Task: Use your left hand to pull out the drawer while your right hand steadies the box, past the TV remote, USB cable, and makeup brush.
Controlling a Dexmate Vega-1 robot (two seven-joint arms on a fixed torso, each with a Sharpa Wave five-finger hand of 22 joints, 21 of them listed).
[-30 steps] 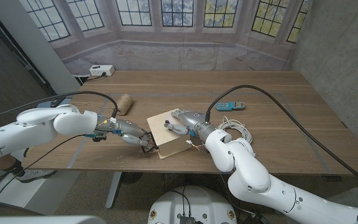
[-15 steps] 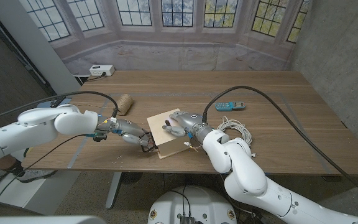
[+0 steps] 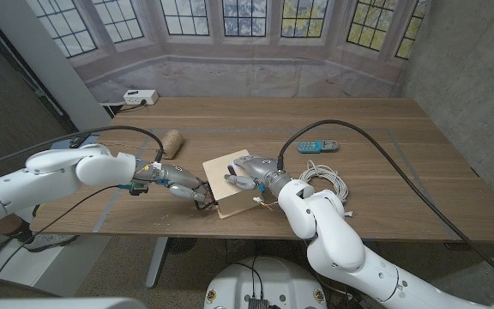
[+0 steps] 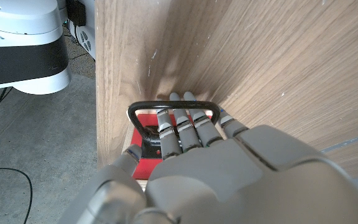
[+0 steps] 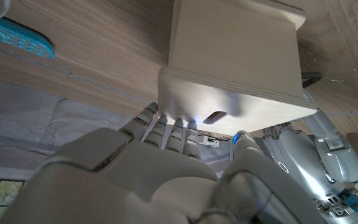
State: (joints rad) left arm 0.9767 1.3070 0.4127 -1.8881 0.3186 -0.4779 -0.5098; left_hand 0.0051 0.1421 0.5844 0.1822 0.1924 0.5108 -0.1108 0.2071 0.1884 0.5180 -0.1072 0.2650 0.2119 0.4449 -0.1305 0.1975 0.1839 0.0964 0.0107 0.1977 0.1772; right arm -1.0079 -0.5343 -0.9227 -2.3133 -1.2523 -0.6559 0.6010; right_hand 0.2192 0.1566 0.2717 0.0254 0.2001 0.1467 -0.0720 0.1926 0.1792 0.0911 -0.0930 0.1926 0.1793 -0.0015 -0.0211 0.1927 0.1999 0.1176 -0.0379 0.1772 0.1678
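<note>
Writing is not readable on anything here.

Table (image 3: 384, 184) of brown wood is carrying everything. Sitting near its front edge, between the two hands, is the pale wooden box (image 3: 234, 182), lying flat with its drawer end facing the left hand. How far the drawer (image 4: 143, 163) is pulled out is hard to tell; only a red strip is showing at that end, and nothing inside it can be seen.

Resting on top of the box is the right hand (image 3: 249, 172), its fingers (image 5: 166, 134) lying along the box's upper edge in the right wrist view, steadying it without closing around anything.

Reaching in from the box's other end is the left hand (image 3: 177, 183). In the left wrist view its fingers (image 4: 179, 127) are hooking through a dark metal handle (image 4: 174, 107) on the red drawer front, gripping it.

Beyond the right hand, on its outer side, a coil of white cable (image 3: 322, 179) is lying on the table, and farther back a light blue remote (image 3: 317, 146) is lying flat; the right wrist view is catching the same remote at its edge. Behind the left hand a brush (image 3: 172, 142) with a tan head is lying on the wood. At the far corner a white power strip (image 3: 141, 97) is sitting.
</note>
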